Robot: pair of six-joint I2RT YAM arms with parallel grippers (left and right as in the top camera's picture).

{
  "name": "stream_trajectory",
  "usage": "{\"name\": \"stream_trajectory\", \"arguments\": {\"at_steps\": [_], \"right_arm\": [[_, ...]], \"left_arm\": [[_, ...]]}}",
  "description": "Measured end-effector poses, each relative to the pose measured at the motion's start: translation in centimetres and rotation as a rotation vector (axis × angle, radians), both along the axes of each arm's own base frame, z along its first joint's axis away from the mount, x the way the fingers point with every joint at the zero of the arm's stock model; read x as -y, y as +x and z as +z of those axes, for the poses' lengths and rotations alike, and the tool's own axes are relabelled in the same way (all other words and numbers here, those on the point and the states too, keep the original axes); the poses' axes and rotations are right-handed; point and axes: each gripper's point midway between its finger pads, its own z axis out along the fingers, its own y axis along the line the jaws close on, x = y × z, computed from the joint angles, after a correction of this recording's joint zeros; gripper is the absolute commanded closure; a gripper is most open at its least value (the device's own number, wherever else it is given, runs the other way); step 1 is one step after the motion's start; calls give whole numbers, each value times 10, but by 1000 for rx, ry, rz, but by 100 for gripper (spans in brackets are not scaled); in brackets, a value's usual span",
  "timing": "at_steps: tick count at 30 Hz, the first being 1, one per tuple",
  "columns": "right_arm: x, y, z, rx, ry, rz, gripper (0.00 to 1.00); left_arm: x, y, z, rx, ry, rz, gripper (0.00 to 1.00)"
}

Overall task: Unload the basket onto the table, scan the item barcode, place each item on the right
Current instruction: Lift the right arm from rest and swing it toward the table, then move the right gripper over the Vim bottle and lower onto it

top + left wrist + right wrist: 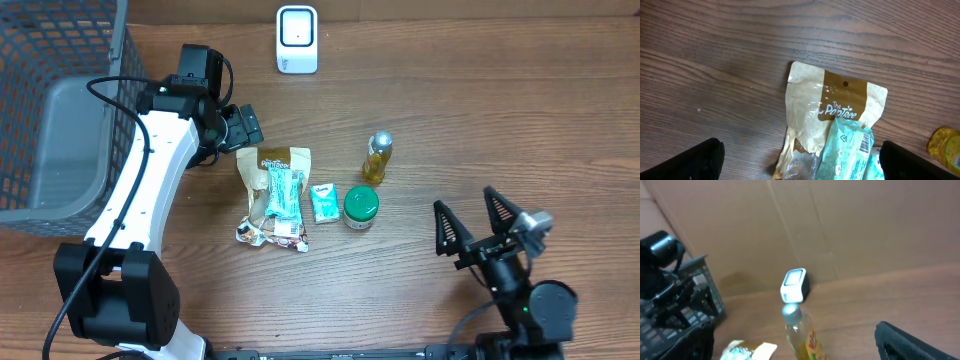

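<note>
Several items lie mid-table: a tan PopTree pouch (262, 165) with a teal packet (283, 192) on top of it, a small teal box (323, 203), a green-lidded jar (360, 207) and a yellow bottle (377, 158). The white scanner (297, 39) stands at the far edge. My left gripper (250, 128) hovers open just behind the pouch's top edge. In the left wrist view the pouch (835, 100) and the teal packet (850, 150), with its barcode (865, 142) facing up, lie between the wide-apart fingers (695, 162). My right gripper (463, 198) is open and holds nothing, off to the right of the items.
A grey mesh basket (60, 60) takes up the far left corner, close to the left arm. The right wrist view shows the bottle (802, 335), the scanner (794, 285) against a cardboard wall, and the basket (675, 310).
</note>
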Motion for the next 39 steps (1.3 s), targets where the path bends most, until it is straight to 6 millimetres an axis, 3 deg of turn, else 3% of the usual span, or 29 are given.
{"name": "stream_trajectory", "arguments": {"at_steps": [6,10,15,20,25,27,31,32,36,39], "right_arm": [[6,-16,76,-91,2,-30,0],[5,-18,112,-252,-13,-22,0],[-1,-13,127,-544,-42,10,0],[-6,6,124,-764,-67,43,0],[-25,45,115,-825,-40,140,0],[-33,52,101,-892,-22,187,0],[-50,64,80,-982,-4,281,30],[-55,65,75,-1002,0,301,32],[-73,74,48,-1095,-34,318,31],[-84,80,23,-1167,-96,265,23]], "left_arm": [[0,0,0,0,0,0,1],[0,0,0,0,0,0,0],[1,0,0,0,-3,-1,0],[1,0,0,1,-4,-1,0],[1,0,0,0,-3,-1,0],[1,0,0,0,-3,-1,0],[1,0,0,0,-4,-1,0],[1,0,0,0,-4,-1,0],[1,0,0,0,-4,-1,0],[1,0,0,0,-4,-1,0]]}}
